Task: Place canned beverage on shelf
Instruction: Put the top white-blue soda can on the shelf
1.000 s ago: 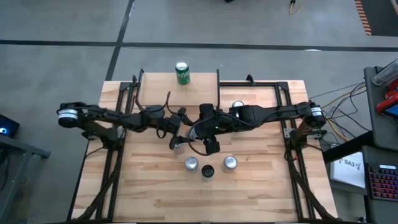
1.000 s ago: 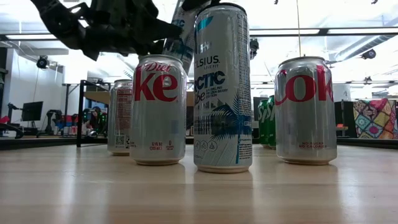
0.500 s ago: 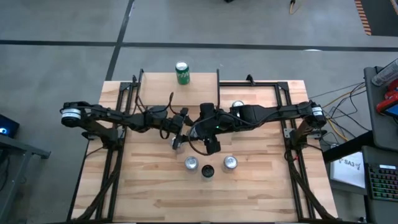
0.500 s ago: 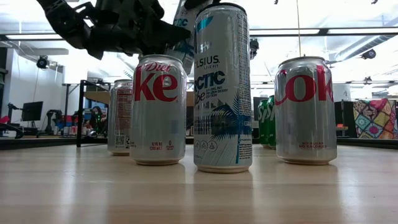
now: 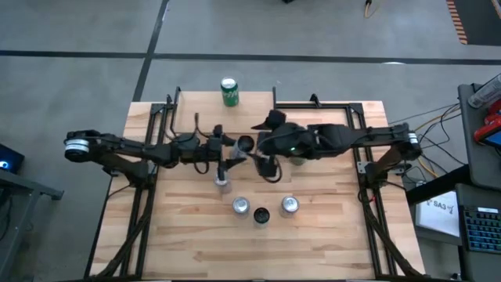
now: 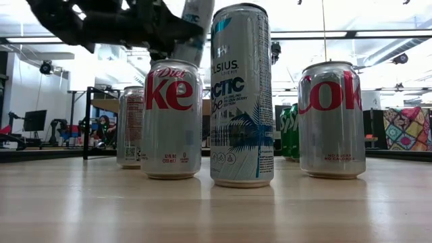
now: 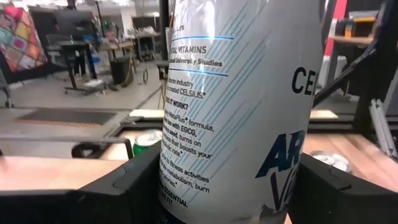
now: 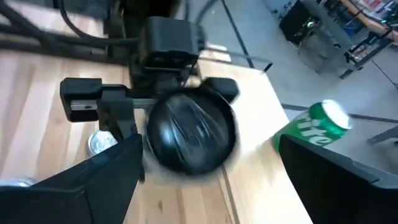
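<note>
Fingers (image 7: 134,183) of the left gripper (image 7: 236,186) are closed on the tall white can (image 7: 242,106), one on each side of its body. It is lifted clear of the counter (image 5: 329,235), above the middle, and in the low view it leans a little. The right gripper (image 8: 217,180) hangs just beside it on the right with its fingers spread wide and holding nothing, so the can's weight is on the left arm only.

I judge the step in hand to be the carrying: the can is picked up but not yet placed. The next move calls for bringing it to the far edge, turning it upright, and lowering it on the shelf (image 5: 254,102) with enough room from the green can (image 5: 228,91), which stands alone on the plank about midway across.

Three more cans (image 5: 261,215) stand close together at the near side, and a single can (image 5: 223,182) stands just under the left arm. Whether any can is opened I cannot tell.
</note>
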`<state>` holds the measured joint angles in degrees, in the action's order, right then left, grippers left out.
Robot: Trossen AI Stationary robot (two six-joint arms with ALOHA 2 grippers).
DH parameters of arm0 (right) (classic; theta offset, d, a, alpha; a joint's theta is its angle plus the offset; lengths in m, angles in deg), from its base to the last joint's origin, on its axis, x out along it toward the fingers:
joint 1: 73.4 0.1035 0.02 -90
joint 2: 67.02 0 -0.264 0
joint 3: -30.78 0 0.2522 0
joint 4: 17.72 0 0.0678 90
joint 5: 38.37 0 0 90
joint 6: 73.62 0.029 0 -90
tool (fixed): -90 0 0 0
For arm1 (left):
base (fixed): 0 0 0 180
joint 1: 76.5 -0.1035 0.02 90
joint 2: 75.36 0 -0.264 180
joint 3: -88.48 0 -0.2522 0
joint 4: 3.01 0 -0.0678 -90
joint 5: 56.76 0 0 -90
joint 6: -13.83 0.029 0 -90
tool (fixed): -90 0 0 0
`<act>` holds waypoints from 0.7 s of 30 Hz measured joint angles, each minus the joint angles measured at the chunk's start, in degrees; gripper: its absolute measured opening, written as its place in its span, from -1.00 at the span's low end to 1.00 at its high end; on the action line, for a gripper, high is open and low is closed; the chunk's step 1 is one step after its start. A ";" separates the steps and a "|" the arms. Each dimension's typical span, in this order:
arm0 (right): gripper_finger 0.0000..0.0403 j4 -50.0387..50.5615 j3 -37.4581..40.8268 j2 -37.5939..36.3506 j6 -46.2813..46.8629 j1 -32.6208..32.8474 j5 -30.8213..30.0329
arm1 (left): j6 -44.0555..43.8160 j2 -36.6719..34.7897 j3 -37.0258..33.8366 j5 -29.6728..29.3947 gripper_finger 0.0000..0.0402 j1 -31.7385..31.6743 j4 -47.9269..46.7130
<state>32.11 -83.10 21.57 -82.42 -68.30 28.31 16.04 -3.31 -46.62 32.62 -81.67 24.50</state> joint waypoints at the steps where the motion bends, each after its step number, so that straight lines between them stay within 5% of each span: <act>1: 0.80 -0.24 0.02 -0.73 0.20 0.03 0.01 | 0.09 -1.68 -0.87 -0.33 0.21 0.02 -0.34; 8: 0.80 -12.54 7.92 -2.63 0.01 0.39 -0.02 | 0.52 -10.47 -3.98 -3.19 0.21 0.26 0.10; 21: 0.81 -62.54 27.88 -1.21 -1.60 0.37 1.20 | 1.20 -13.41 -4.71 -7.59 0.21 0.50 -0.59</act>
<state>-30.43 -55.21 20.36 -84.02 -67.93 29.51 17.23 -16.72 -51.33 25.03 -81.16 23.90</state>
